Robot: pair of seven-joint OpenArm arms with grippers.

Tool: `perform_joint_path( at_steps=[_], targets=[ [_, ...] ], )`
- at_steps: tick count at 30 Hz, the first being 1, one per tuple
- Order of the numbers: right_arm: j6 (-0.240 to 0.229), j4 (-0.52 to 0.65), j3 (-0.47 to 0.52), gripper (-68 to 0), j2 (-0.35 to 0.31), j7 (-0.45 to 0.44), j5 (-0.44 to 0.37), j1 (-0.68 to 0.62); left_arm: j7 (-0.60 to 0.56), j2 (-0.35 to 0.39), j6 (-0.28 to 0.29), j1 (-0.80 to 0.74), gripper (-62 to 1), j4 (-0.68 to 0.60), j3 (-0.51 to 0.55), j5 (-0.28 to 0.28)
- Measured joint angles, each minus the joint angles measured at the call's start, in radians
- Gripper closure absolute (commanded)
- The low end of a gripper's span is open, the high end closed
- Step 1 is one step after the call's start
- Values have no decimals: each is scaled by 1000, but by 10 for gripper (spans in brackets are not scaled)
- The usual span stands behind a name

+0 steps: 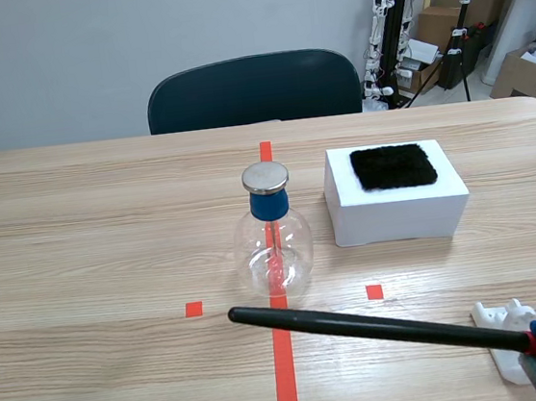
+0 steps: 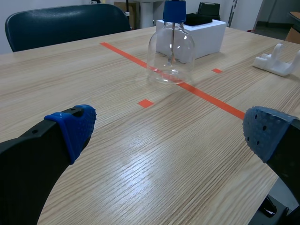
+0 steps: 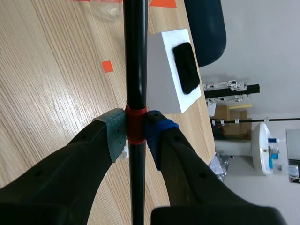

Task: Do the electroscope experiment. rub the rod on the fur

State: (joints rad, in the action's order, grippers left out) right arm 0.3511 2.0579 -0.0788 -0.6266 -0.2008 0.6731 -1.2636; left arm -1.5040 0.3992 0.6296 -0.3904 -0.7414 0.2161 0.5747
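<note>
Rod in the gripper, fur not yet rubbed.

The right gripper (image 3: pixel 136 133) is clenched on the black rod (image 1: pixel 379 325) at its red band. It holds the rod low across the lower right of the scene view, with the tip pointing to the lower centre, near the glass electroscope flask (image 1: pixel 273 243). The left gripper (image 2: pixel 169 131) is released and holds nothing, low over the desk (image 1: pixel 89 240) at the lower left edge. The pick-up looks done, while the rubbing is left. The black fur patch (image 1: pixel 393 166) lies on top of the white box (image 1: pixel 396 217) at centre right, well apart from the rod. The white rod stand (image 1: pixel 503 328) sits beside the gripper. Bare desk between rod and box gives room to swing, though the flask stands just beside the box.
</note>
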Motion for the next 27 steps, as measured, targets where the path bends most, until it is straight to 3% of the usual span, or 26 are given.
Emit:
perform_joint_path(
  at_steps=[27],
  targets=[
    [0,0,0,0,0,15,0,8,0,0,0,0,-623,0,0,0]
  ],
)
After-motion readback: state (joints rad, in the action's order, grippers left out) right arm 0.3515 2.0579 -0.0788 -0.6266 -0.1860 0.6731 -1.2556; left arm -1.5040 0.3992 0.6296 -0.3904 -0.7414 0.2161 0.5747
